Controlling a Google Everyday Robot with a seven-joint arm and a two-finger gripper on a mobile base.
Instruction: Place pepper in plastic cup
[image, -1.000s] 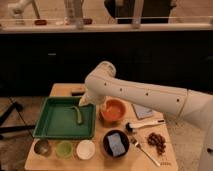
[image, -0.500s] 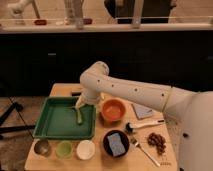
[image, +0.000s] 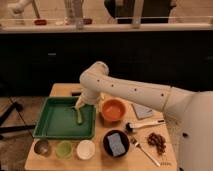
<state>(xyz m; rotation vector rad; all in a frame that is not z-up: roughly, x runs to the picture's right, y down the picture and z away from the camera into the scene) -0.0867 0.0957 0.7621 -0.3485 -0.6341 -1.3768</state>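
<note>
The pepper (image: 79, 117) lies in the green tray (image: 50, 132) near the orange bowl (image: 113, 110), the gripper (image: 80, 106) spread open just above it. The plastic cup (image: 64, 149) stands before the tray, between a metal cup (image: 42, 147) and a white cup (image: 86, 149).

A light wooden surface (image: 62, 90) stands in front of a long run of dark cabinet fronts (image: 45, 57). A pale ledge (image: 165, 26) tops the cabinets and crosses the whole width. Beyond the surface's left edge, black stand legs (image: 11, 114) spread over a dim grey floor (image: 15, 147). The light is warm and low.
</note>
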